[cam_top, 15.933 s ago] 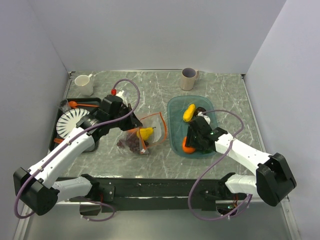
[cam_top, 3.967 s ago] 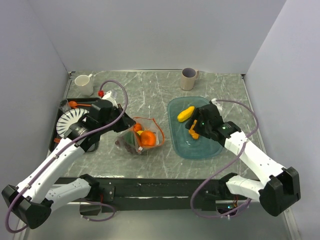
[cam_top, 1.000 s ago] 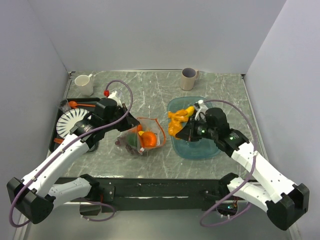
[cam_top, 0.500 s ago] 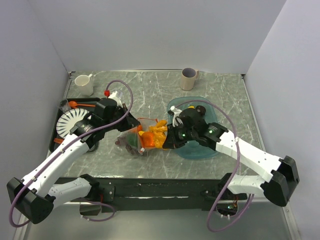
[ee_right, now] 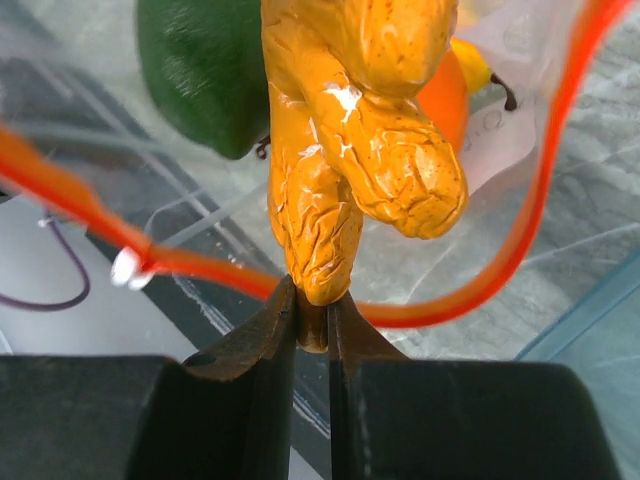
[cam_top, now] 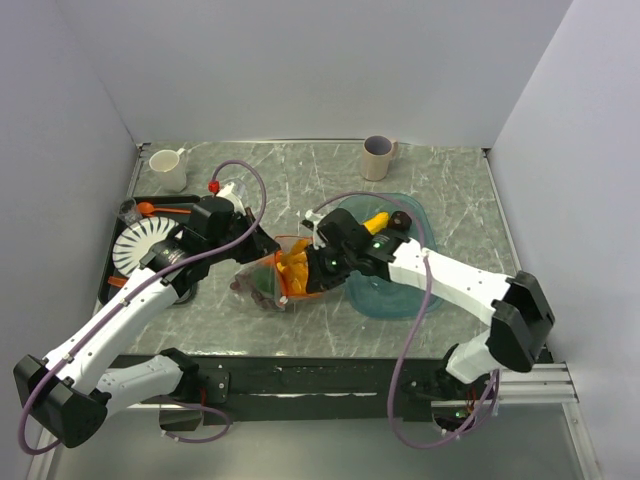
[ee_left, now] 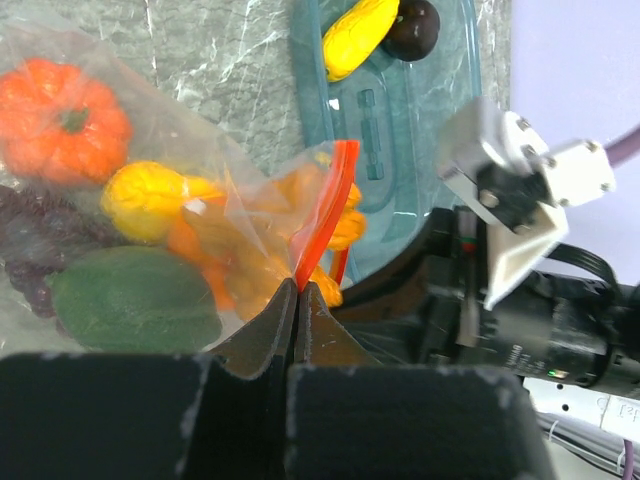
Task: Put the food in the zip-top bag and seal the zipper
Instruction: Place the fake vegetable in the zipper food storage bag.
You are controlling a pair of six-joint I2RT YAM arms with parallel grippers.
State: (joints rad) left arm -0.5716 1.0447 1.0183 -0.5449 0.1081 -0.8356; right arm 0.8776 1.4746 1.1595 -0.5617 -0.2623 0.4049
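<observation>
Our left jaws are pinched shut on the zipper [ee_left: 322, 215], holding open the mouth of the zip-top bag [ee_left: 205, 125], which lies near the middle of the tabletop, slightly toward its left edge. Our right jaws are clamped on a knobbly orange toy food [ee_right: 365, 130] at the bag's mouth. The green fruit [ee_left: 135, 300], yellow pear and grapes [ee_left: 30, 240] sit inside the bag.
</observation>
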